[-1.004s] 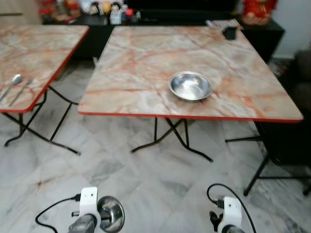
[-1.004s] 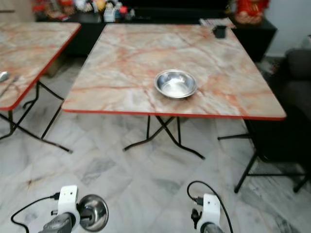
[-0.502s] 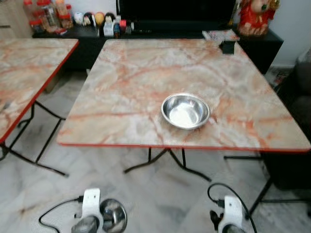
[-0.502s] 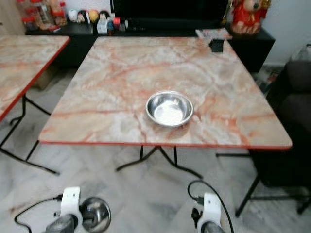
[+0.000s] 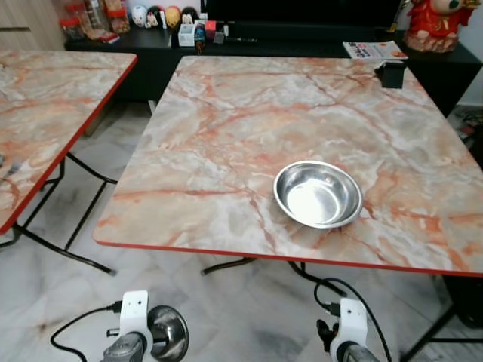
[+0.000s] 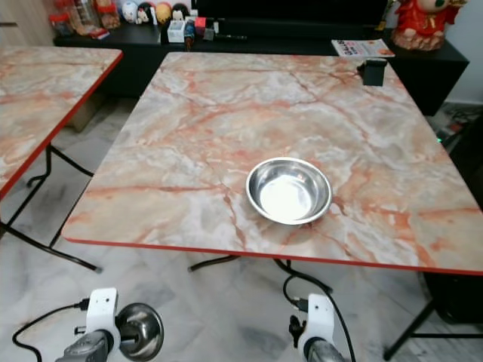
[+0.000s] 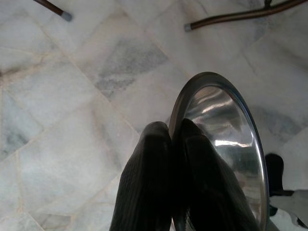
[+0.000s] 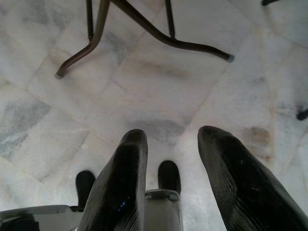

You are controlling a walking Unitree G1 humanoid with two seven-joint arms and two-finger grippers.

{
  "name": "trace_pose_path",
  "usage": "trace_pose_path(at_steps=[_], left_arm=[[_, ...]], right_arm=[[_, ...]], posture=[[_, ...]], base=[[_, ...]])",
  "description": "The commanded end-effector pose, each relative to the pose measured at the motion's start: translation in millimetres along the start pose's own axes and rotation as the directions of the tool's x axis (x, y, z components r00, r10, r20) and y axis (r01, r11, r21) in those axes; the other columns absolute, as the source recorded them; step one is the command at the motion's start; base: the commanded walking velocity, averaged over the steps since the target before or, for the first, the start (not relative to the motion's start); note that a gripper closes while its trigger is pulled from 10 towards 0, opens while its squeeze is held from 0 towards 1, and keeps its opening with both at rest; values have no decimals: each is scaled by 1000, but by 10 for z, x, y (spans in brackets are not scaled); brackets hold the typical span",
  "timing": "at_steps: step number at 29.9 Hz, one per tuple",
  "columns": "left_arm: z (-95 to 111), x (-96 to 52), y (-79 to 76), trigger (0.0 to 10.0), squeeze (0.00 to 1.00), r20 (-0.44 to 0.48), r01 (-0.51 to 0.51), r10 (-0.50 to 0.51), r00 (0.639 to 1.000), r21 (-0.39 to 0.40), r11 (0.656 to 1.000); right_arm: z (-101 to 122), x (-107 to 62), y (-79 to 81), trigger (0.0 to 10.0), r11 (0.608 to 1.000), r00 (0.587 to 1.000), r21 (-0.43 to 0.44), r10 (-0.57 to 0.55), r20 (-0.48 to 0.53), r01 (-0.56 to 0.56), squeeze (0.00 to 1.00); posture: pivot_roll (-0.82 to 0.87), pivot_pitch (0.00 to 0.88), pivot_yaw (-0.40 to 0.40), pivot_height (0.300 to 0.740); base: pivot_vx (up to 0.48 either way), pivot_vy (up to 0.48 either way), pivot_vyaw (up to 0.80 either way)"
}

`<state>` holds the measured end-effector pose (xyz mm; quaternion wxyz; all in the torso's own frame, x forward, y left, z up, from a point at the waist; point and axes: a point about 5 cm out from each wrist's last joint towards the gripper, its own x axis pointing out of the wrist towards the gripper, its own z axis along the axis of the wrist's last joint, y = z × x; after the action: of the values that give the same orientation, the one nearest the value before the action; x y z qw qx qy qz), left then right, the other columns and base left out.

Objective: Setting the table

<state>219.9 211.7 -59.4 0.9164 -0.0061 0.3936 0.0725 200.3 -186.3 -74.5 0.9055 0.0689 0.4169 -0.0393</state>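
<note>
Closer and larger than a second ago, the marble table point(image 5: 226, 136) now fills more of the head views as the camera has advanced; a steel bowl point(image 5: 318, 194) sits toward its near edge; the left gripper point(image 7: 173, 144), low over the floor, pinches a second steel bowl point(image 7: 226, 139) by its rim; the right gripper point(image 8: 171, 139) hangs with fingers parted, holding nothing.
</note>
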Motion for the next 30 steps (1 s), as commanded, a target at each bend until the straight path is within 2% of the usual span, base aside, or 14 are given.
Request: trace_pose_path(at_steps=[1, 16, 30], left_arm=[[-70, -16, 49, 10000, 0, -26, -15, 16, 1000, 16, 1000], [-44, -10, 54, 10000, 0, -18, -28, 28, 999, 6, 1000], [-114, -28, 64, 10000, 0, -30, -33, 33, 999, -7, 999]], right_arm=[[-56, -9, 6, 10000, 1000, 1000, 12, -4, -19, 5, 0], [-39, -5, 2, 10000, 1000, 1000, 4, -2, -20, 2, 0], [-42, -8, -14, 10000, 1000, 1000, -12, 1, -24, -1, 0]], posture=[[28, 122, -28, 740], [33, 125, -38, 740], [39, 122, -49, 740]], base=[[0, -262, 0], [0, -294, 0], [0, -331, 0]])
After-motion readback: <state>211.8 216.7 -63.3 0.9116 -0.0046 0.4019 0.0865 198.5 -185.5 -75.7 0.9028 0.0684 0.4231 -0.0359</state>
